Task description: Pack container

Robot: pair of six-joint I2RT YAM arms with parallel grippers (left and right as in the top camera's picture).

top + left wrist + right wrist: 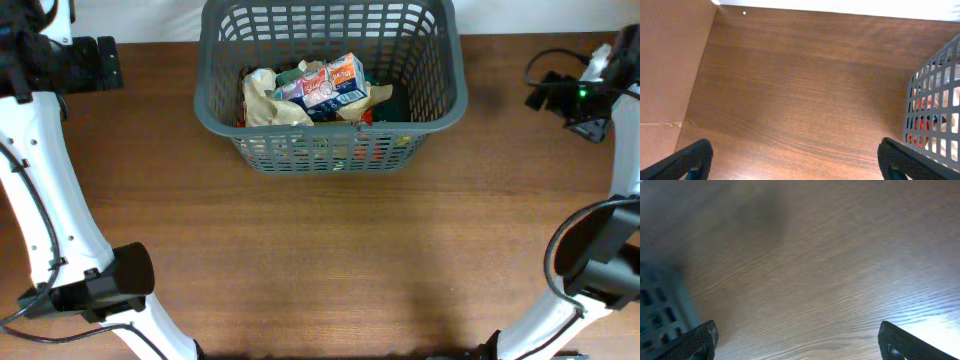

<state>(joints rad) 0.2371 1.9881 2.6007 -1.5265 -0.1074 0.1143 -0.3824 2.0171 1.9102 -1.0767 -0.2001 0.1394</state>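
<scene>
Since no packet shows on the matte, wood-grained table (320, 260) nearest the arm bases, the packing looks to be at or near its end. The next move probably calls only for a check that nothing was missed. Farther back, at the middle of the far edge, stands the container (330, 152), dark grey plastic with rounded corners and lattice sides. It holds a glossy blue-and-white packet (335, 85) and a crumpled tan wrapper (262, 98). Flanking it well apart, the left gripper (797, 162) and right gripper (797, 342) hang over bare wood, jaws spread wide and empty.

Only the container (330, 150) and a brown cardboard box at the left obstruct the table (320, 260).
</scene>
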